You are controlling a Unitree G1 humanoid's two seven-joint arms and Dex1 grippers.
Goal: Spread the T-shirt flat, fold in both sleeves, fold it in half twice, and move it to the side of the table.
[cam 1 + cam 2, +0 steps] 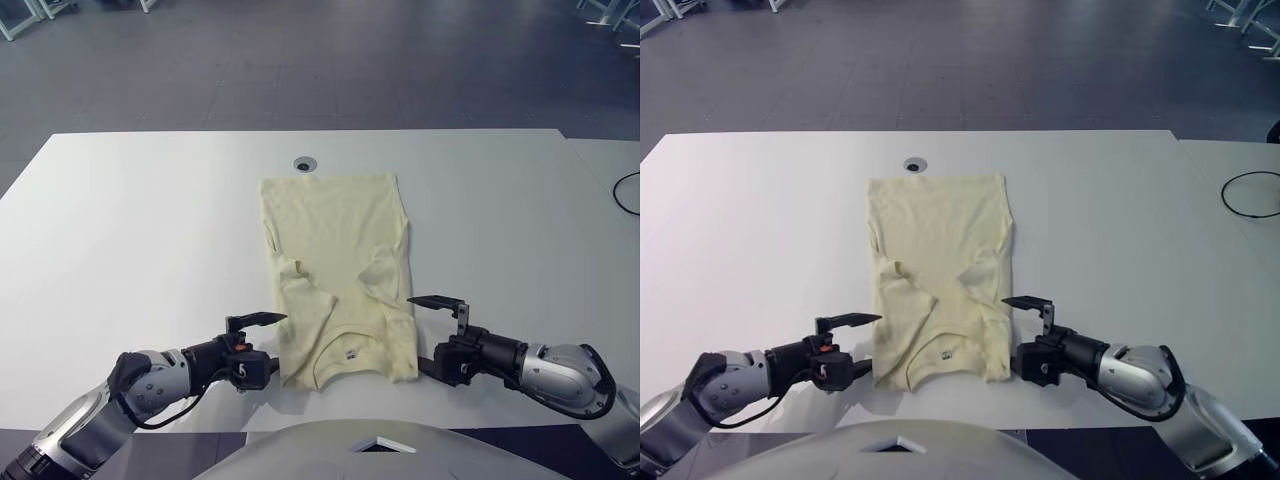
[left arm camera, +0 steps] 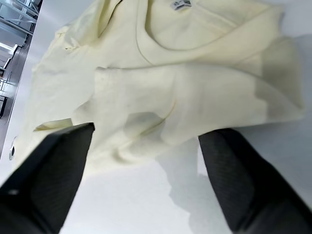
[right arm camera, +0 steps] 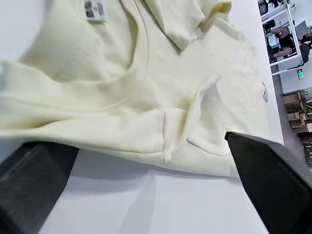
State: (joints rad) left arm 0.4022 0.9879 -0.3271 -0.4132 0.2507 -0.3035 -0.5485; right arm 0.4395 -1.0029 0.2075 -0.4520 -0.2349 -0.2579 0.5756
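Now the left gripper [image 1: 272,345] gapes open just beside the near left corner of the pale yellow T-shirt [image 1: 340,250], which lies mid-way across the white table [image 1: 130,230], sleeves folded in, collar nearest the robot. The right gripper [image 1: 420,335], likewise open, flanks the near right corner. If either pinches only the top layer, the tucked sleeves could slip out and skew the fold.

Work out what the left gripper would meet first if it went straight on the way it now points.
Most likely the T-shirt: the open left gripper points at its near-left edge, at the collar end, with only a strip of bare table between. Its height above the table is unclear.
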